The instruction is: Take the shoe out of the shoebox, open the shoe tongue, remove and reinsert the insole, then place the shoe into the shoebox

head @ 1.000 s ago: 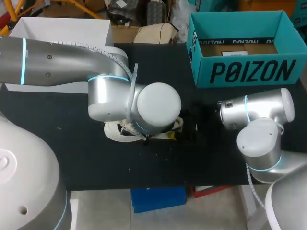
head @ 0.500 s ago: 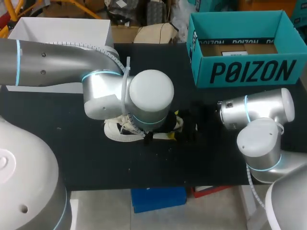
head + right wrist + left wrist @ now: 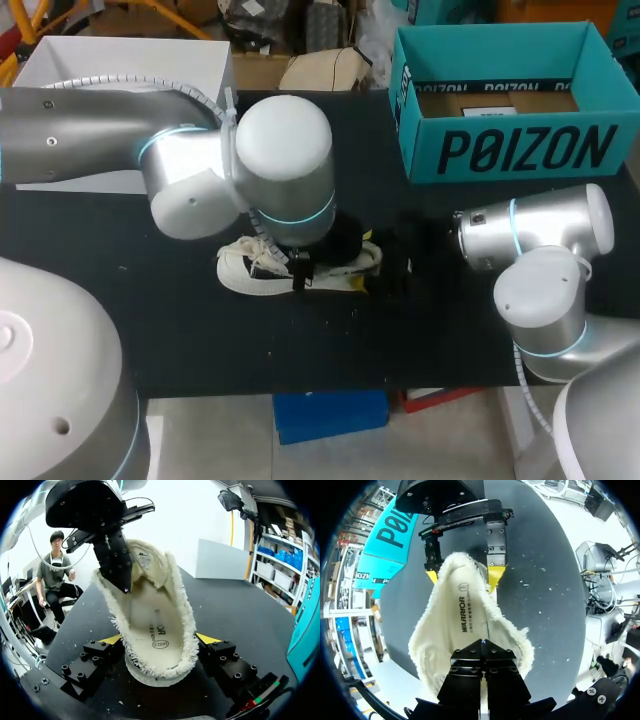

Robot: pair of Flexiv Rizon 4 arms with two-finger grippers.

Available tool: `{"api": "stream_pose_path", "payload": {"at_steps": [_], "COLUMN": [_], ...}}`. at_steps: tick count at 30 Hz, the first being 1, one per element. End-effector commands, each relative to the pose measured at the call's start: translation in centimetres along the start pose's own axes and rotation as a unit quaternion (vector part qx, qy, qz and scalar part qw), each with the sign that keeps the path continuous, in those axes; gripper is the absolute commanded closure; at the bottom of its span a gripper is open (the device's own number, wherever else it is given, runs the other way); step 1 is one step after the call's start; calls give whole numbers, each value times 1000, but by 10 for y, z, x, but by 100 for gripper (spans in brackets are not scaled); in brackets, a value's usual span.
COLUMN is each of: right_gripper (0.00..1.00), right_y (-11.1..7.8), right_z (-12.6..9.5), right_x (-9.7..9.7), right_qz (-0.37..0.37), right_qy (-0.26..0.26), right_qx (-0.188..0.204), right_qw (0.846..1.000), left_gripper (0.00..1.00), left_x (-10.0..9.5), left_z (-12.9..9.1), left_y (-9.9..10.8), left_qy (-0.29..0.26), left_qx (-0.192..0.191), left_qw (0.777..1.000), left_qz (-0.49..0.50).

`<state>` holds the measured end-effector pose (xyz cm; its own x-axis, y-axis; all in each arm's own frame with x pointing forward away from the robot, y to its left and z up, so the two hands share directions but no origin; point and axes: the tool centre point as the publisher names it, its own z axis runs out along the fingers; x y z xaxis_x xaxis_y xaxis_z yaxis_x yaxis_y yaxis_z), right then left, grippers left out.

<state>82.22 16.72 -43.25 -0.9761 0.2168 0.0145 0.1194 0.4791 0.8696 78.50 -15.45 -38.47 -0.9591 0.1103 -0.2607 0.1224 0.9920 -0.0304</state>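
The white shoe point(image 3: 250, 272) lies on its sole on the black table, toe toward my left arm's side. Its insole point(image 3: 465, 630) lies flat in the shoe. My left gripper point(image 3: 482, 647) is shut at the shoe's opening. The insole's point(image 3: 155, 615) heel end sits in the shoe's heel. My right gripper point(image 3: 159, 639) clamps that heel, one yellow fingertip point(image 3: 112, 640) against each side. The teal shoebox point(image 3: 520, 150) stands open at the back right, apart from both grippers.
A white box point(image 3: 130, 70) stands at the back left of the table. A cardboard insert point(image 3: 495, 100) lies inside the shoebox. My left arm's wrist point(image 3: 285, 165) hangs over the shoe's middle and hides it from above.
My left gripper has shut. Its wrist has moved back and to the left, uncovering more of the shoe. The right arm has kept still.
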Motion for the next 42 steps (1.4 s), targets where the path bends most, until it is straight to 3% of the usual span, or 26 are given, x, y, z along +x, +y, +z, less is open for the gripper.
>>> {"api": "stream_pose_path", "payload": {"at_steps": [1,5,11,17,31,42], "right_gripper": [100,100,100,100,100,100], "right_y": [-3,-3,-3,-3,-3,-3], "right_z": [1,1,1,1,1,1], "right_x": [-1,-1,-1,-1,-1,-1], "right_qz": [1,1,1,1,1,1], "right_qy": [0,0,0,0,0,0], "right_qx": [1,1,1,1,1,1], "right_qw": [1000,1000,1000,1000,1000,1000], "left_gripper": [100,100,100,100,100,100], "left_x": [-4,-14,-27,-33,-26,-16], "left_z": [-3,-1,1,2,-7,-2], "left_y": [6,8,8,3,-9,-9], "left_qy": [26,94,157,191,263,270], "left_qx": [16,65,77,71,74,48], "left_qw": [1000,993,984,976,960,960], "left_qz": [1,12,41,70,68,51]}}
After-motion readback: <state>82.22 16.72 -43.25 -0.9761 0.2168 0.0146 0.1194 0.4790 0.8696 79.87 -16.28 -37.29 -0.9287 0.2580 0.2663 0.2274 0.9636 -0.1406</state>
